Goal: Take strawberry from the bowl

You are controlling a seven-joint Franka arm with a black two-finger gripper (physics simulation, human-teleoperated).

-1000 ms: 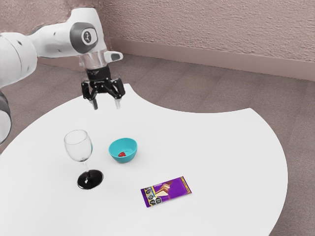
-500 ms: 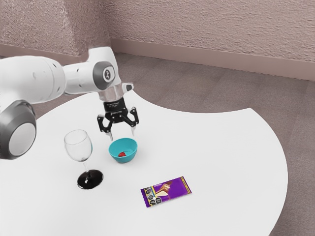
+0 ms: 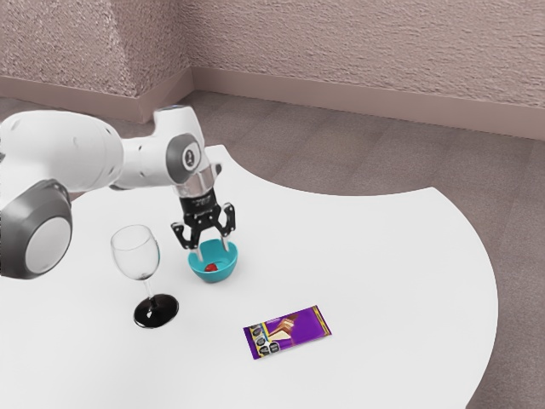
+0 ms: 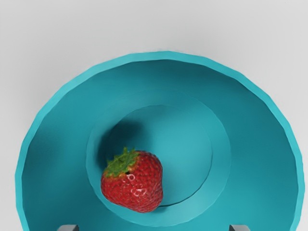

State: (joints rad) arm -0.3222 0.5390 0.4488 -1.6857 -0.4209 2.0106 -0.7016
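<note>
The gripper (image 3: 213,248) is spread wide and empty at the bowl (image 3: 219,276), probably so it can straddle the strawberry (image 4: 134,185), which lies off-centre on the bowl's bottom.

The white arm (image 3: 68,152) reaches in from the exterior view's left, its pincer (image 3: 213,250) pointing down, spread apart.

A room in simulation, perhaps a home's: in the exterior view, rough-plastered walls (image 3: 366,51) with a baseboard (image 3: 366,100) at twelve o'clock, brownish floor (image 3: 521,221) at three, and a curved white table (image 3: 409,281) bearing a wine glass (image 3: 143,271) at eight and wrapped chocolate (image 3: 289,331) at six.
</note>
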